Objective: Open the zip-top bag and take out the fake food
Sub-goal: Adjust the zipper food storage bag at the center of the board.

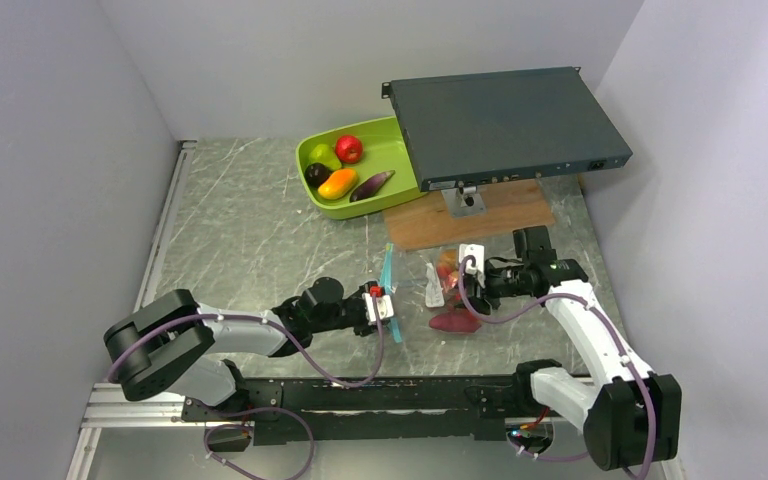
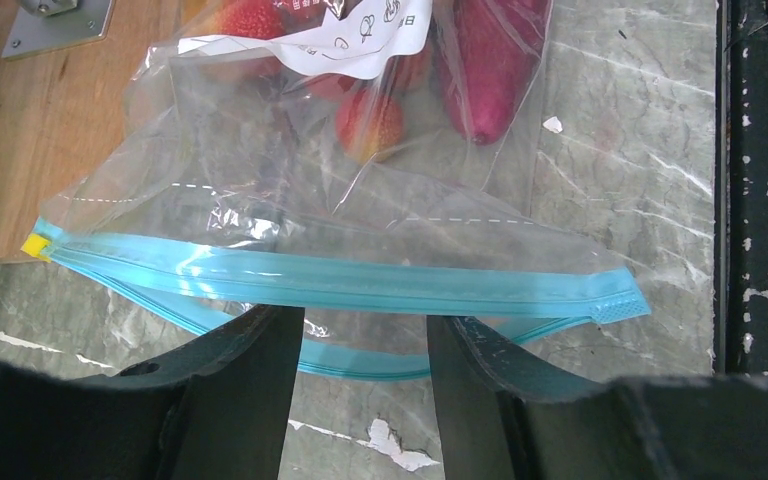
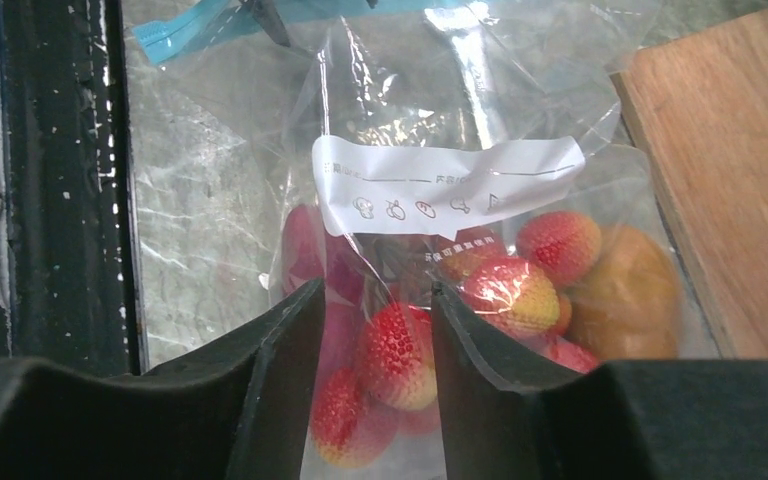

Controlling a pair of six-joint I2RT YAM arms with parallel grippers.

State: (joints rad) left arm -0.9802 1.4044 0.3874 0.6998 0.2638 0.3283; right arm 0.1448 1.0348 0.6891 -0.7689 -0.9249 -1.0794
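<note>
The fingers (image 2: 250, 390) of the left gripper (image 2: 365, 318) stand narrowly apart with the near blue lip of the bag (image 2: 290, 200) in the gap; whether they pinch it I cannot tell. The right gripper (image 3: 378, 290) is open over the bag's other end, with toy berries (image 3: 395, 355) inside. Only the top view shows the green tray (image 1: 385, 150) holding an apple (image 1: 349, 148), pear (image 1: 322, 155), mango (image 1: 337, 183) and eggplant (image 1: 371, 185).

One bag (image 2: 290, 200), its berries (image 3: 395, 355) too bunched to count. One tray (image 1: 392, 150) at 12 o'clock holds five: pear (image 1: 322, 155), apple (image 1: 349, 148), plum (image 1: 317, 173), mango (image 1: 337, 183), eggplant (image 1: 371, 185). One board (image 1: 480, 215), one box (image 1: 500, 120).
</note>
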